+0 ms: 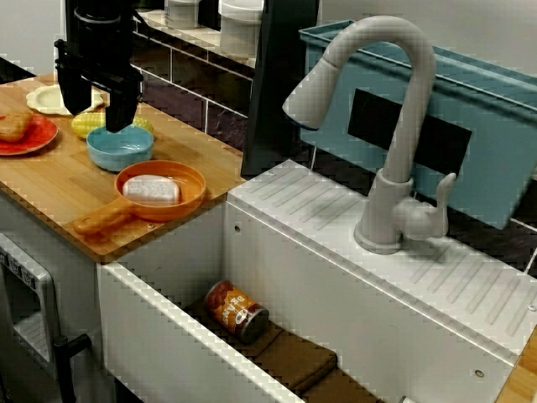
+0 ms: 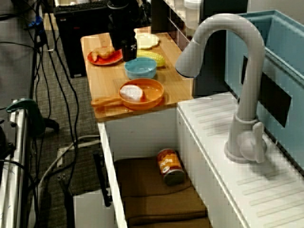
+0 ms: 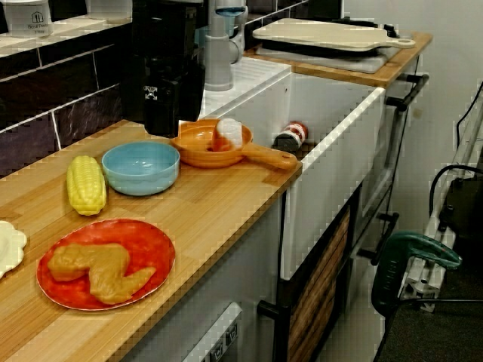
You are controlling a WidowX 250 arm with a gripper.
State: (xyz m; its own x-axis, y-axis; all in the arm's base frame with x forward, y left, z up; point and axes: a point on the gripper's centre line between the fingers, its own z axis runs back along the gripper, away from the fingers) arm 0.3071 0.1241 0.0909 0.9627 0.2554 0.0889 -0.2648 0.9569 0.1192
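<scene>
Fingers [image 1: 122,107] are hanging spread wide with nothing between them, and I am seeing them hovering just above the back rim of the blue bowl [image 1: 120,148] on the bench [image 1: 59,186]. Corn [image 1: 87,124] is lying just behind the bowl, partly showing through the gap. An orange pan [image 1: 161,193] is sitting beside the bowl toward the sink [image 1: 159,344], carrying a white block [image 1: 152,189]. A red plate [image 1: 27,136] holding a browned chicken piece [image 1: 13,126] is resting well apart from the pan. In the view along the sink, a can [image 2: 170,167] is lying on its side in the basin.
</scene>
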